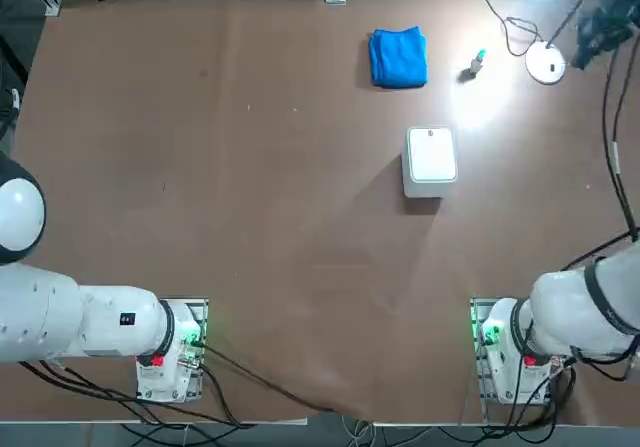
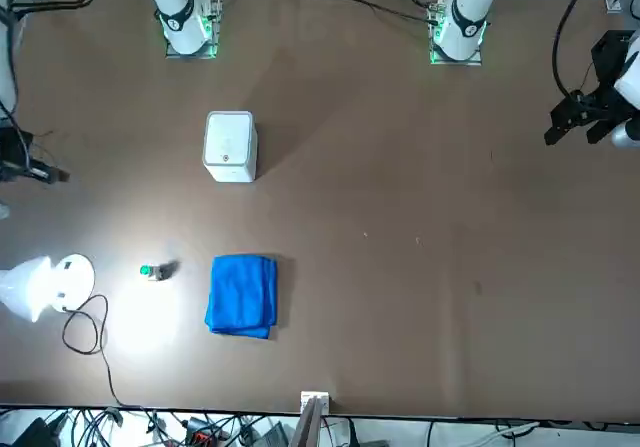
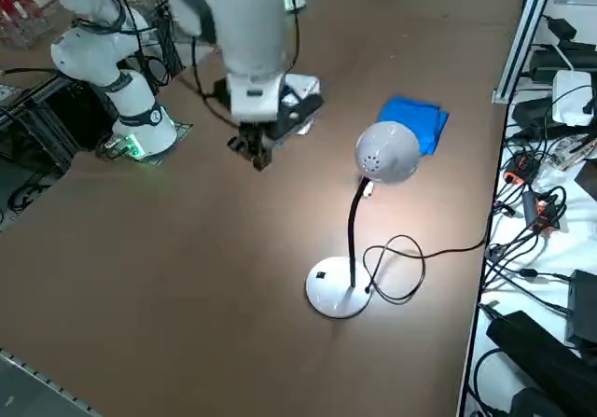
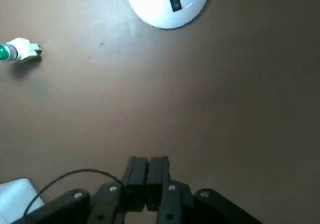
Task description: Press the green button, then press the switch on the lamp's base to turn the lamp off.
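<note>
The lamp's base [image 1: 546, 64] sits at the table's [image 1: 250, 217] far right, the green button [image 1: 477, 62] just left of it, the cloth [image 1: 399, 57] further left, the box [image 1: 431, 157] nearer the robot (right gripper [image 3: 254, 150] hangs above bare table)

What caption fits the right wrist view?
Shut fingers of the right gripper hover above bare table, with the lamp's base and green button ahead.

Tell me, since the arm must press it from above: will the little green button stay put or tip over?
The green button looks small and light, so it may slide or tip if pushed off-centre. It stands free on bare table, nothing bracing it. The right gripper, its jaws shut, hangs above the table between the lamp's base and the white box, so a straight downward press seems safest.
</note>
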